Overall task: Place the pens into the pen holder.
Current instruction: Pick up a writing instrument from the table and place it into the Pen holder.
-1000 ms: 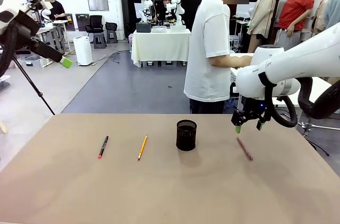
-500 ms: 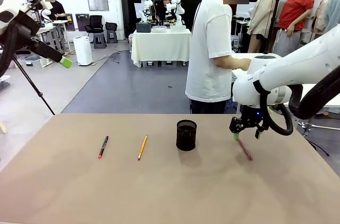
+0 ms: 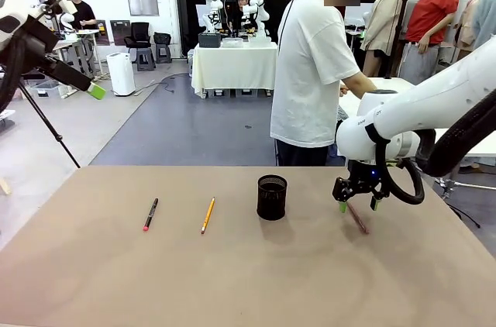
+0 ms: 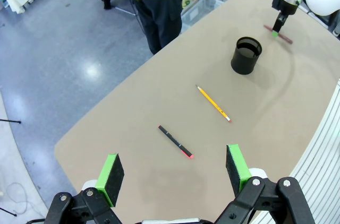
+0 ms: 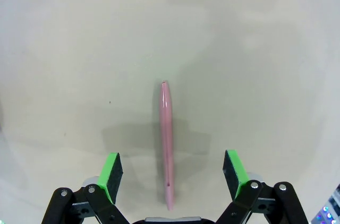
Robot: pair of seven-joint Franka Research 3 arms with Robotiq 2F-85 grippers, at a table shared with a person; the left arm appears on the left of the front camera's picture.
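Hovering released over the pink pen [image 5: 168, 144], right of the holder [image 3: 272, 197], the right gripper [image 3: 357, 205] is judged ready to be lowered and clenched.

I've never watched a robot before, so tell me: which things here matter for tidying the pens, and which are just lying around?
Part of the job: pink pen, yellow pencil, black red-tipped pen, black mesh pen holder.
Just around: cloth-covered table behind, white appliance on the floor.
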